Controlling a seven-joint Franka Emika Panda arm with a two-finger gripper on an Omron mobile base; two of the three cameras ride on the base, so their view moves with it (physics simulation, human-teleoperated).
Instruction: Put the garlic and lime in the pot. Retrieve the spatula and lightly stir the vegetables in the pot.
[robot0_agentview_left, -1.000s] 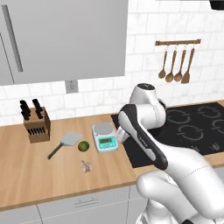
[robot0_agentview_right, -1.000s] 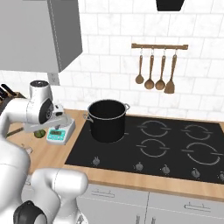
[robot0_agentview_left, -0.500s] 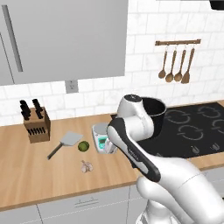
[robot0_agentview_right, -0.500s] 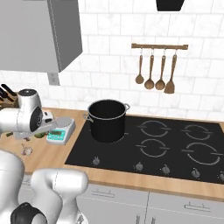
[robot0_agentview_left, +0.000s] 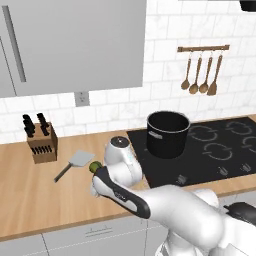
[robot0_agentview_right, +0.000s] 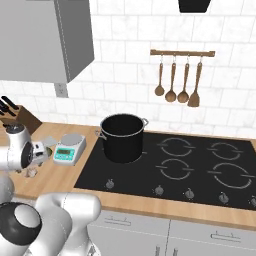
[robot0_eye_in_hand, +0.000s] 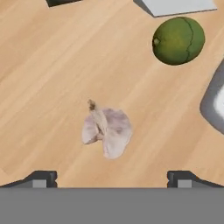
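Observation:
In the hand view my gripper (robot0_eye_in_hand: 111, 177) hangs open above the wooden counter, its two fingertips (robot0_eye_in_hand: 41, 178) spread wide with nothing between them. The pale papery garlic (robot0_eye_in_hand: 107, 131) lies just ahead of them, roughly centred in the gap. The green lime (robot0_eye_in_hand: 178, 40) rests farther off beside the light-grey blade of the spatula (robot0_eye_in_hand: 177, 6). From the left base view the spatula (robot0_agentview_left: 80, 160) lies flat with the lime (robot0_agentview_left: 93, 166) peeking out beside my wrist. The black pot (robot0_agentview_left: 168, 134) stands on the hob's left burner, to the right of my hand.
A small kitchen scale (robot0_agentview_right: 69, 148) sits between my hand and the pot (robot0_agentview_right: 121, 136); its edge (robot0_eye_in_hand: 214, 105) shows close to the garlic. A knife block (robot0_agentview_left: 41, 145) stands at the back left. Wooden utensils (robot0_agentview_left: 202, 75) hang on the wall over the black hob (robot0_agentview_right: 170, 167).
The arm has swung left from over the scale and come down toward the counter, over the garlic. The jaws have stayed open and no object has moved.

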